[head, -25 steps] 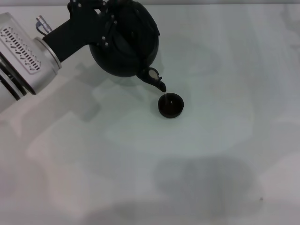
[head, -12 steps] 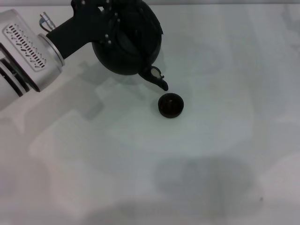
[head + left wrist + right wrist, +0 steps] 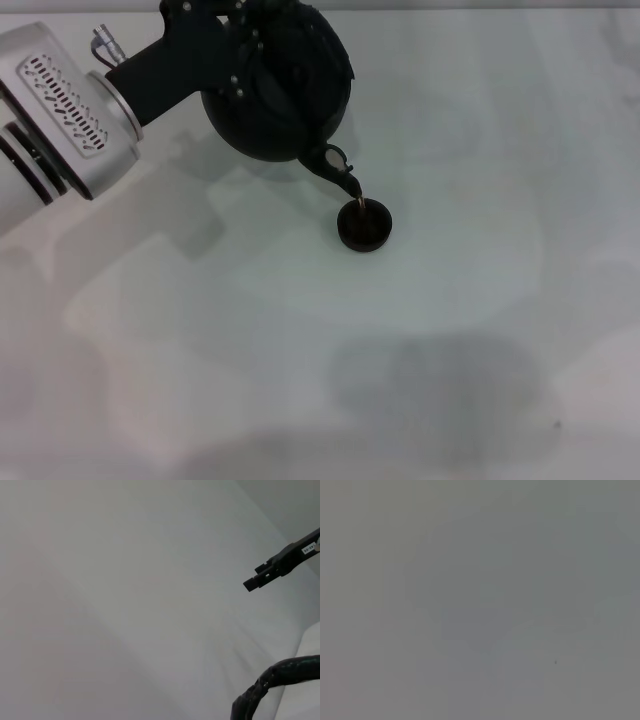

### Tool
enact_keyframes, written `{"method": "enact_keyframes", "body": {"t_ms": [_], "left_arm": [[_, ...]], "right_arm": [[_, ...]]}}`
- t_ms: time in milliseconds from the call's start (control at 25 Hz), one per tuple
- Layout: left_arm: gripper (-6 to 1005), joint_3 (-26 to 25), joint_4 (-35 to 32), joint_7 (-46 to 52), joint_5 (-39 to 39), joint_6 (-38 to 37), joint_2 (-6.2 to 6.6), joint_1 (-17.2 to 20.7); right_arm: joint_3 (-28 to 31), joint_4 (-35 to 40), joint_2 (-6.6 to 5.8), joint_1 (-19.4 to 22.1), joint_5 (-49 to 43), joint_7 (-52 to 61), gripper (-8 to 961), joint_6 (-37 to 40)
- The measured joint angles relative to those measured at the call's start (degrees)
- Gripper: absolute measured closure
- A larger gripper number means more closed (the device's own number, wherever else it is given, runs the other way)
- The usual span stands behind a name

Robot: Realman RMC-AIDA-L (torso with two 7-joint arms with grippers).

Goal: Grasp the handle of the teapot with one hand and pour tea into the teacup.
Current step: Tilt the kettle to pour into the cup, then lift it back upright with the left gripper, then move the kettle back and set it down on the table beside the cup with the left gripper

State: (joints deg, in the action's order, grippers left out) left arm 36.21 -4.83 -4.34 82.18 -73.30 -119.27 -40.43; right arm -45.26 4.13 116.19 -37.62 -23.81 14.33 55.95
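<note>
On the pale worktop [image 3: 450, 330], our left gripper [image 3: 235, 45] hangs the large round matte-black teapot [image 3: 280, 95] tipped above the small dark round teacup [image 3: 364, 225]. Its spout [image 3: 340, 175] hangs over the teacup's rim so tea falls inside. We judge the jaws clenched on the rough dark arched handle [image 3: 272, 680], since the teapot hangs lifted.

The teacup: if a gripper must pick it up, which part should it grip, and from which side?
The teacup is low, round and handleless, so probably pinch its rim from above, on the side away from the teapot, whose spout hangs over the near edge.
</note>
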Motion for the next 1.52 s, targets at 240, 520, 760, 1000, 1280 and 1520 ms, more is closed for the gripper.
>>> {"method": "enact_keyframes", "body": {"t_ms": [240,520,760,1000,1280,1520], "left_arm": [[900,0.0,0.3,0.0,-0.2,0.0,0.0,0.0],[901,-0.5,1.0,0.4,-0.7,0.7,-0.16,0.6],[902,-0.5,3.2,0.5,-2.9,0.7,-0.18,0.9],[901,-0.5,4.9,1.4,-5.1,0.7,-0.18,1.2],[901,-2.9,5.6,5.1,-5.4,0.6,-0.29,1.8],[900,-11.2,9.6,6.3,-5.4,0.3,-0.36,2.4]], "right_arm": [[0.0,0.1,0.0,0.0,0.0,0.0,93,-0.2],[0.0,-0.1,0.0,-0.1,0.0,0.0,93,-0.4],[-0.1,-0.1,0.0,0.0,0.0,0.0,93,-0.4],[-0.5,-0.2,0.0,0.1,0.0,0.0,93,-0.4],[-0.7,-0.3,0.0,0.1,0.0,0.0,93,-0.4],[-0.5,-0.4,0.0,0.3,0.0,0.0,93,-0.4]]}}
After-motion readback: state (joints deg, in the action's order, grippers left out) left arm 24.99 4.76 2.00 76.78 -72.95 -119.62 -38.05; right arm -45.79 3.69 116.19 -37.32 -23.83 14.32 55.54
